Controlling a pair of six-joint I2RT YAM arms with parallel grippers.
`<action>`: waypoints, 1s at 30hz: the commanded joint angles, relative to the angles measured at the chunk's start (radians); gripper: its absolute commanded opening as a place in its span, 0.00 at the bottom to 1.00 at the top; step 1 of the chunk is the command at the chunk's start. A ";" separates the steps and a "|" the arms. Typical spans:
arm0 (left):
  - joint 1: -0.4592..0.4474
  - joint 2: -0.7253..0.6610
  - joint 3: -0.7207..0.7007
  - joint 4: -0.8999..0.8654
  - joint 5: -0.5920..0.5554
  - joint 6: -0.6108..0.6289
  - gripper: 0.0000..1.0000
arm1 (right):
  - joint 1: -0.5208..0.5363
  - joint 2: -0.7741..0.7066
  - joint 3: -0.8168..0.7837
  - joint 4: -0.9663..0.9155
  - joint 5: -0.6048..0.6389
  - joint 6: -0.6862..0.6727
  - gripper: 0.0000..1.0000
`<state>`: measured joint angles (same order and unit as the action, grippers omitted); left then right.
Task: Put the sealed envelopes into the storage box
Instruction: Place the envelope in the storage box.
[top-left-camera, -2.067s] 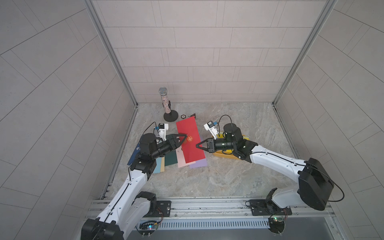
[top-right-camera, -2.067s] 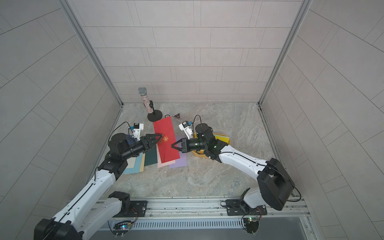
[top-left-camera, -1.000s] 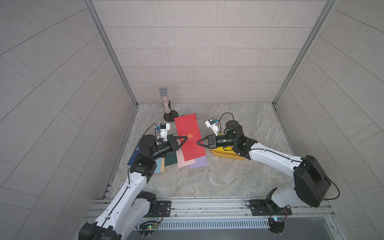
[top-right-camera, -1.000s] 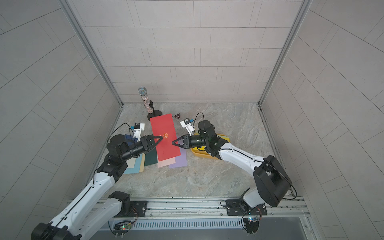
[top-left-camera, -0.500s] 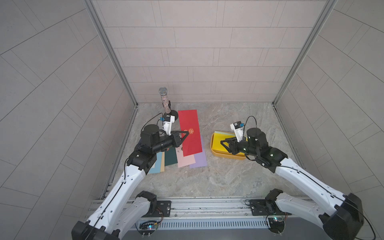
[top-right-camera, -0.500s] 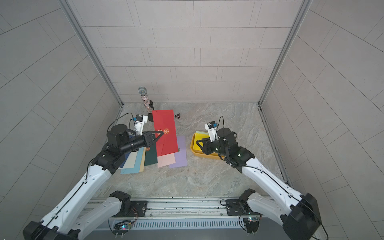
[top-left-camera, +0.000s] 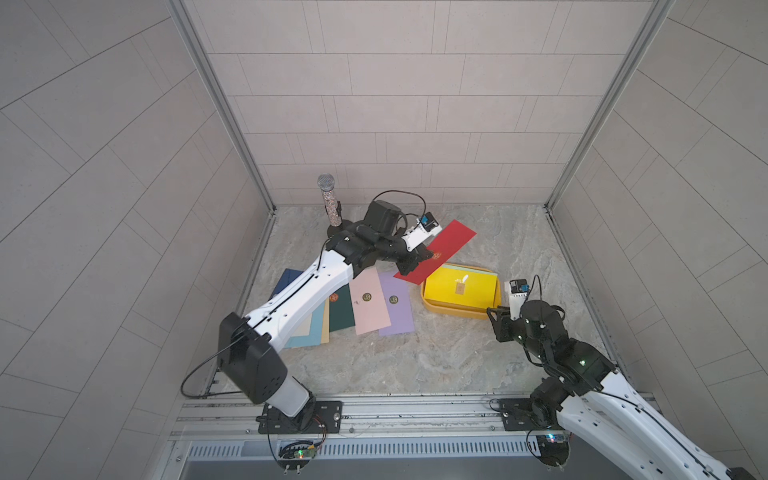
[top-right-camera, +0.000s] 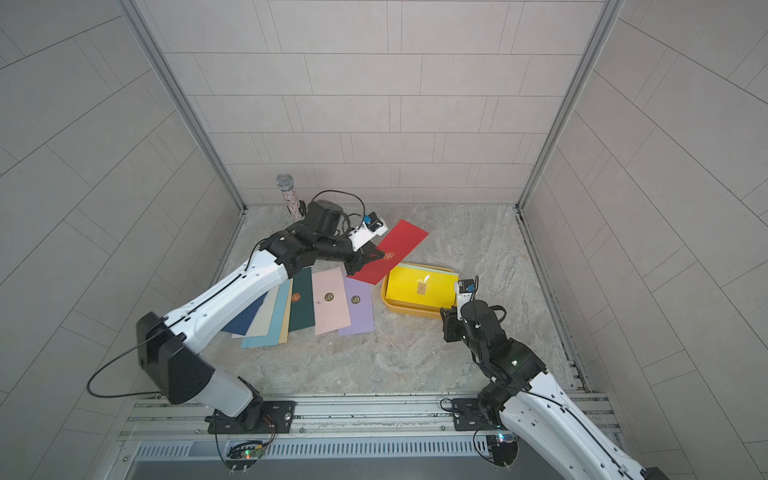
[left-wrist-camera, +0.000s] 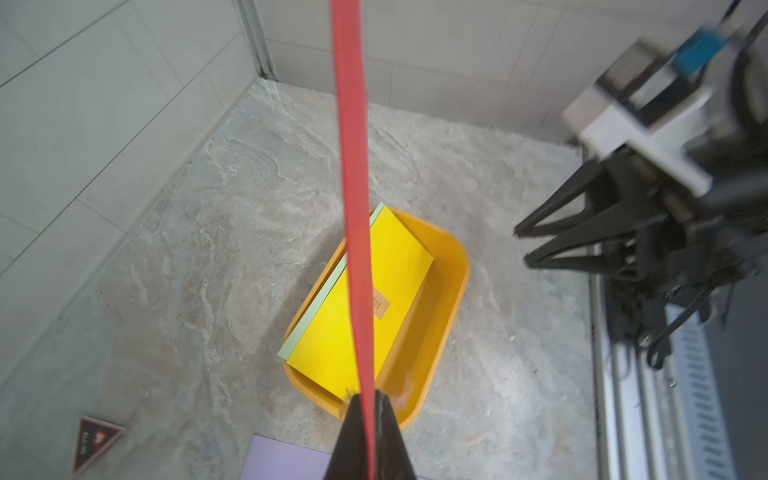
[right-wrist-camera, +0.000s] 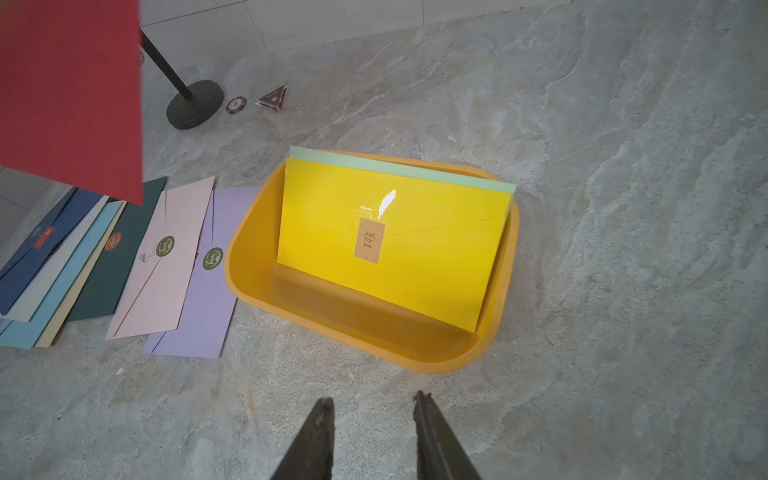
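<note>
Left wrist view: our left pincer clamps the red paper envelope edge-on, aimed at the mustard plastic tub; right pincer parted, empty.

Bright, soft light fills the room, so shadows are pale. In the left wrist view the right gripper looks smeary with blur. Just past that gripper's tips, the feather on the yellow envelope shines white. Lines on the walls stay straight near the top views' edges.
</note>
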<state>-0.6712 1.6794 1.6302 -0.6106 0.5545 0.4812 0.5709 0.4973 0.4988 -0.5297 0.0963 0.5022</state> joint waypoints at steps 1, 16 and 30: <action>-0.056 0.138 0.178 -0.231 -0.062 0.270 0.00 | 0.022 -0.006 -0.011 -0.050 0.078 0.036 0.36; -0.165 0.667 0.802 -0.645 -0.233 0.454 0.00 | 0.023 -0.007 -0.024 -0.033 0.053 0.022 0.37; -0.197 0.755 0.865 -0.657 -0.341 0.522 0.25 | 0.023 0.011 -0.026 -0.027 0.051 0.024 0.38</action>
<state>-0.8604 2.4317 2.4702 -1.2442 0.2485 0.9806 0.5892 0.5060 0.4702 -0.5503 0.1394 0.5251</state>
